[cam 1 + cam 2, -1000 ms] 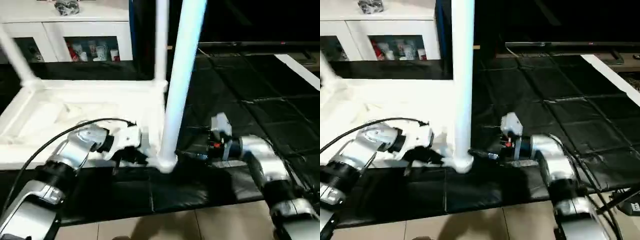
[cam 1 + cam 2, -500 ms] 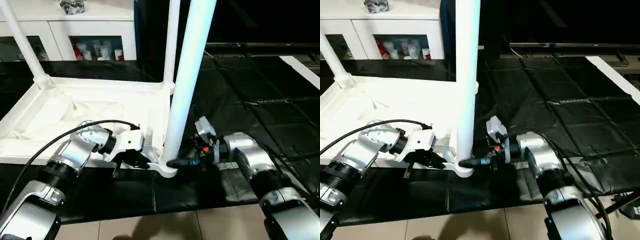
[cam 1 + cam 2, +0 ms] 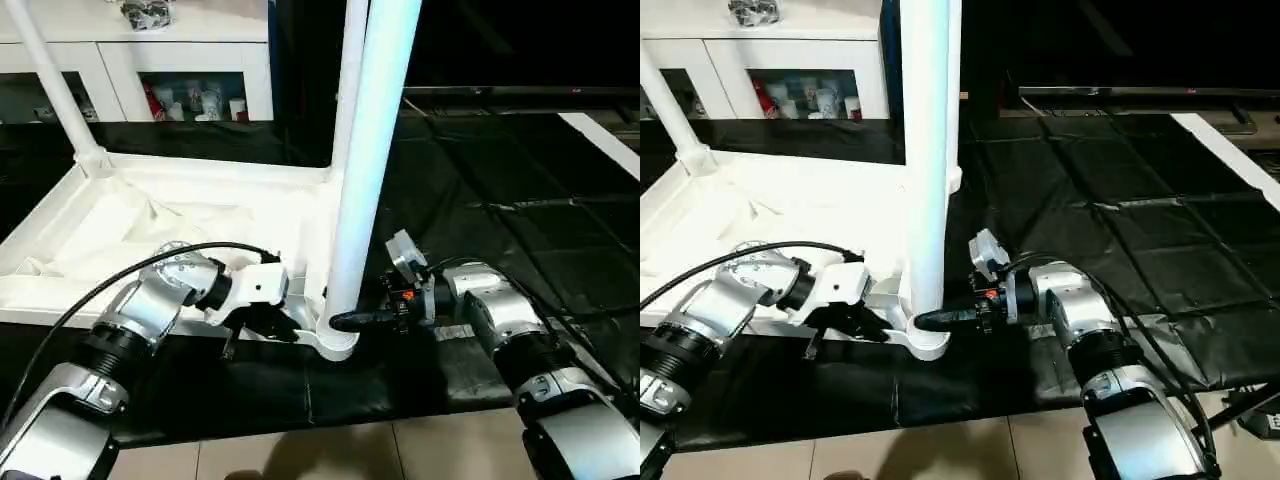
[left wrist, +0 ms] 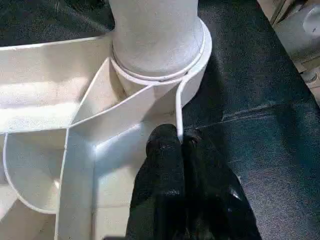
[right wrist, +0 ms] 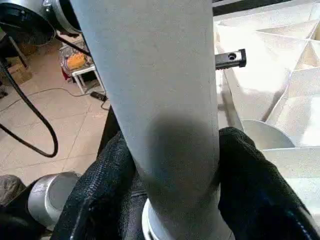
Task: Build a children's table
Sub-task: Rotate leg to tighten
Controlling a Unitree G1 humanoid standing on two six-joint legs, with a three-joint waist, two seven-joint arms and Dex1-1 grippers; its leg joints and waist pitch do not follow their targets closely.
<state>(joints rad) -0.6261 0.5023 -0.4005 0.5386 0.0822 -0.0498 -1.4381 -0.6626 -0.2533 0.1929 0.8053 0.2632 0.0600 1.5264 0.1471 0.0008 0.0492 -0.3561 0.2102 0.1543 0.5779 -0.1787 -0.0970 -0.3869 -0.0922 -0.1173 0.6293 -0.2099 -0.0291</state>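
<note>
A: Where's the table top (image 3: 180, 225)?
B: I see it upside down on the black floor mat (image 3: 480, 190), ribbed underside up, in front of the white cabinet (image 3: 150, 50). Near leg (image 3: 365, 170) stands upright in the near corner socket (image 4: 165, 65). Two more legs stand in the far corners.
A: Left pincer (image 4: 180, 145)?
B: Pressed together on the thin rim wall (image 4: 178, 107) just beside that socket, one finger each side.
A: Right pincer (image 5: 170, 165)?
B: Pinching the near leg low down, just above the socket. Fingers (image 5: 105, 180) wrap both sides of the tube.
</note>
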